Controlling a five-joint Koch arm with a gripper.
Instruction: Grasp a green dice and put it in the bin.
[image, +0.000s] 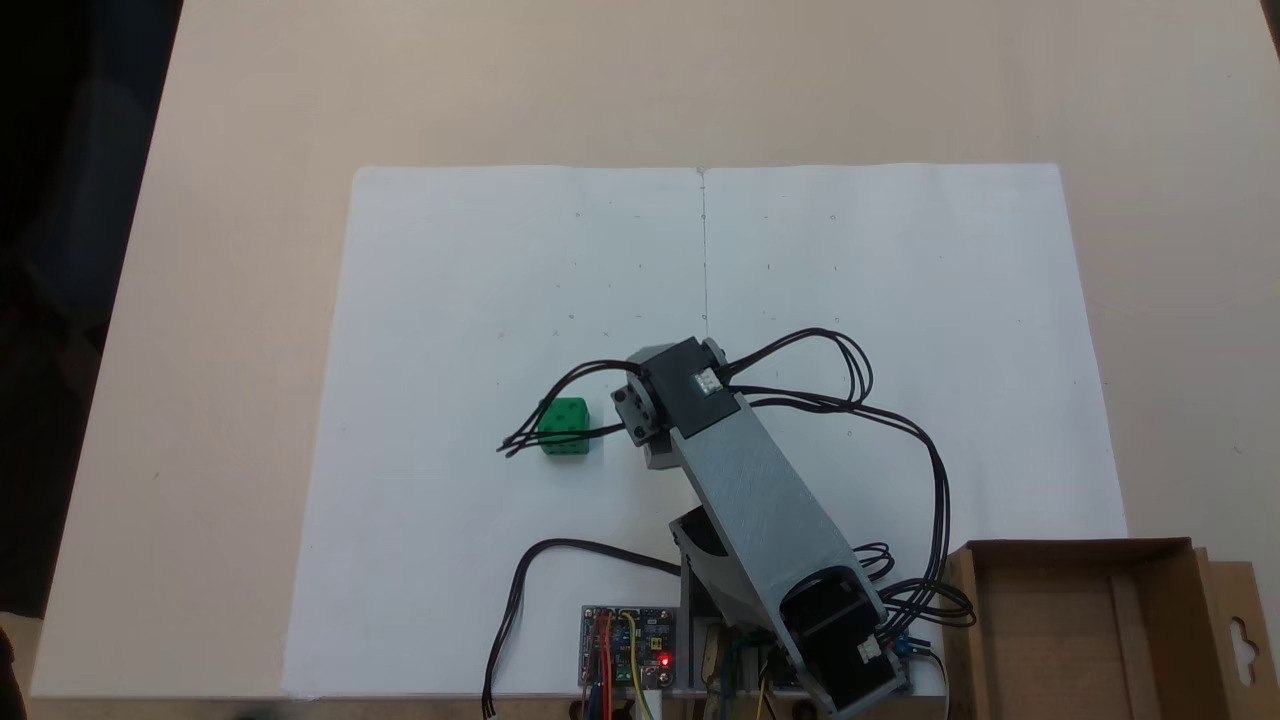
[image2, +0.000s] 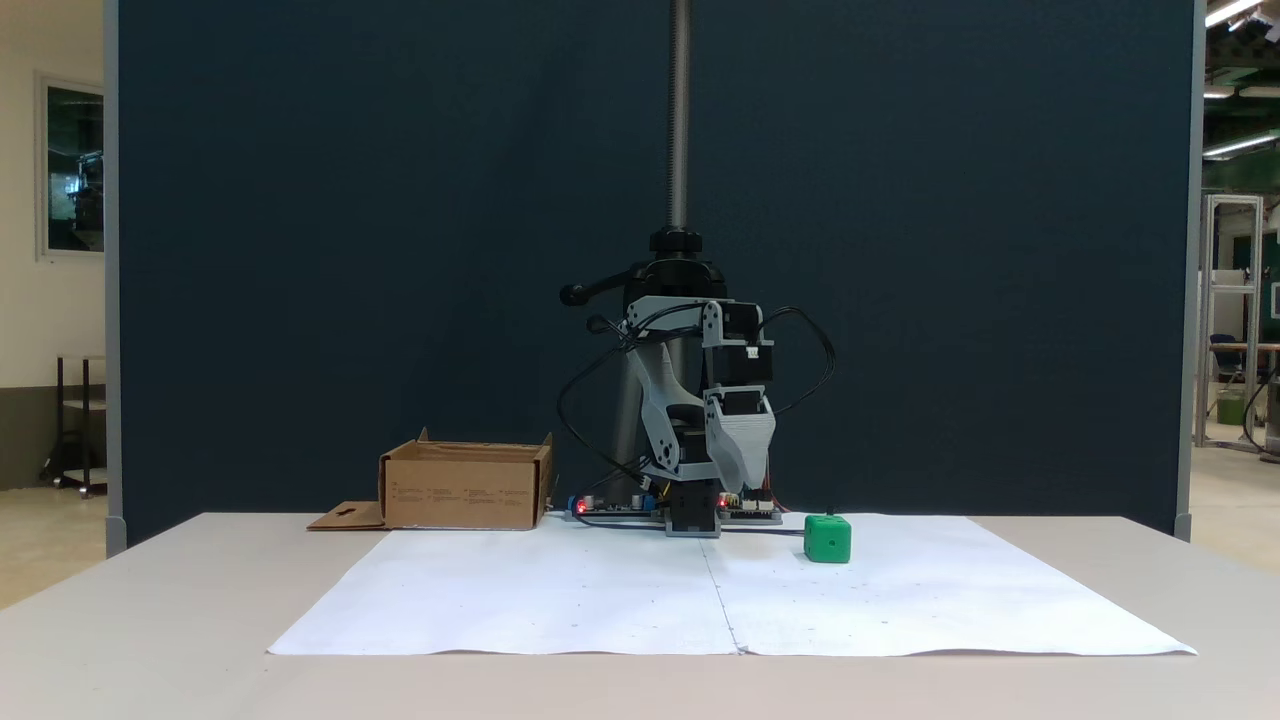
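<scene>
The hand (image2: 742, 470) hangs pointing down above the paper (image2: 600, 590), its jaws one behind the other, so its opening cannot be told. The dice (image: 565, 427) sits on the paper beside it. The bin (image: 1080, 625) stands at the worktop (image: 250, 250) corner.

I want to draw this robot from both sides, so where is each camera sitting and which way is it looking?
Fixed view from above: looks down on the white paper, the grey arm and its circuit board.
Fixed view at table height: faces the arm head-on, dark blue screen behind; its tool hangs folded.
Both show the green dice and the cardboard box, on swapped sides.
</scene>
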